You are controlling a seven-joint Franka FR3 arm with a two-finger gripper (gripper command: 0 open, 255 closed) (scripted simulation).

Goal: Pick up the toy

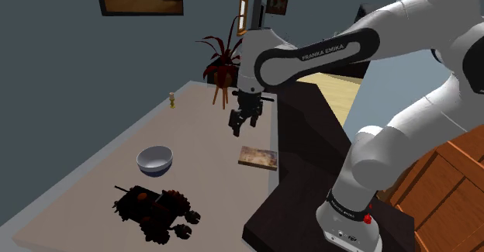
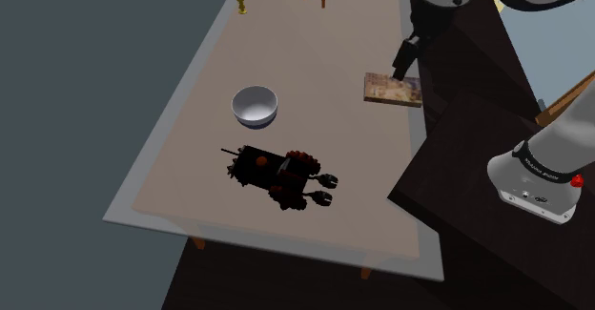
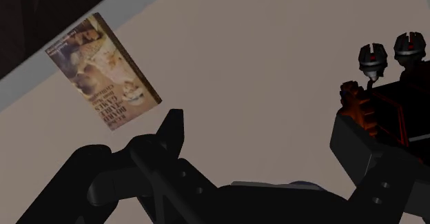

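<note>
The toy [image 1: 155, 208] is a black, wheeled machine with dark red parts, lying on the beige table [image 1: 203, 130] near its front end. In the second exterior view the toy [image 2: 276, 173] sits just in front of the bowl. My black gripper [image 1: 239, 125] hangs open above the table, well beyond the toy and near the book. From the second exterior view the gripper [image 2: 402, 63] is over the table's right edge. Looking along the gripper [image 3: 258, 129], the fingers stand apart with nothing between them, and the toy [image 3: 386, 98] lies off beside one finger.
A white bowl [image 1: 154, 160] stands just behind the toy. A book [image 1: 257, 157] lies flat by the table edge under the hand. A small candle in a gold holder and a red-leafed plant [image 1: 222, 56] stand at the far end. A dark counter [image 1: 310, 157] borders the table.
</note>
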